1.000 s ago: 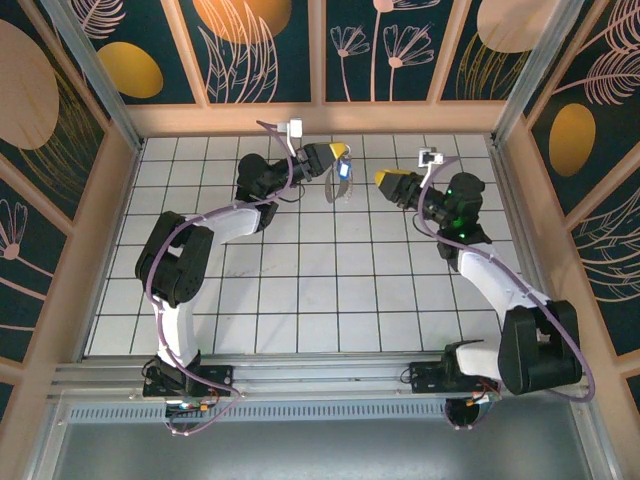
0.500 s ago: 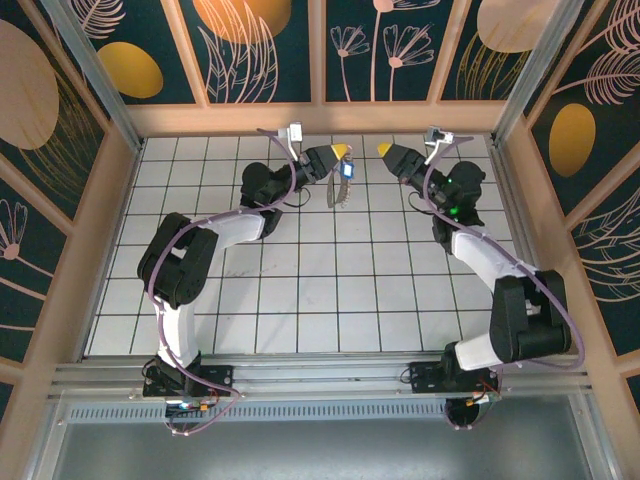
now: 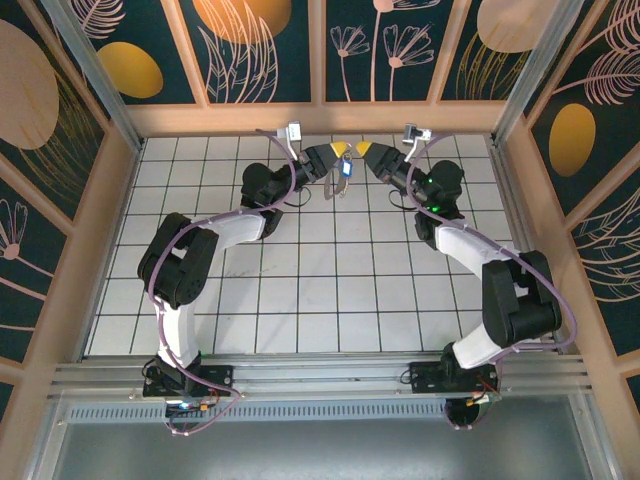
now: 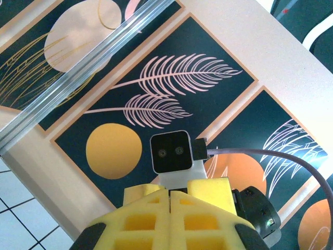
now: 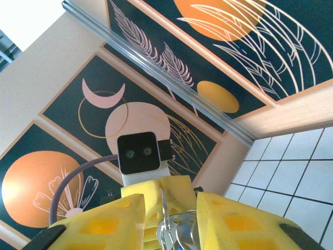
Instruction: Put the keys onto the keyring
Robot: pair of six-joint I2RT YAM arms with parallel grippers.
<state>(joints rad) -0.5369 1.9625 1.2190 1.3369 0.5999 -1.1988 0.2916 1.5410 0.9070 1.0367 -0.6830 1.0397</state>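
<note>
2 grippers meet nose to nose. The left gripper (image 3: 342, 151) is pressed shut, seemingly on the key (image 3: 345, 168), whose blue head hangs just beneath its tip. A strap and chain dangle below that. Holding them in the air probably lets the right gripper take hold of the ring for a handover. Directly facing the left gripper, the right gripper (image 3: 365, 150) has its fingers (image 5: 231, 224) apart, just short of the blue head and silver ring. Both arms reach far forward, the right forearm angled inward toward the left gripper.
</note>
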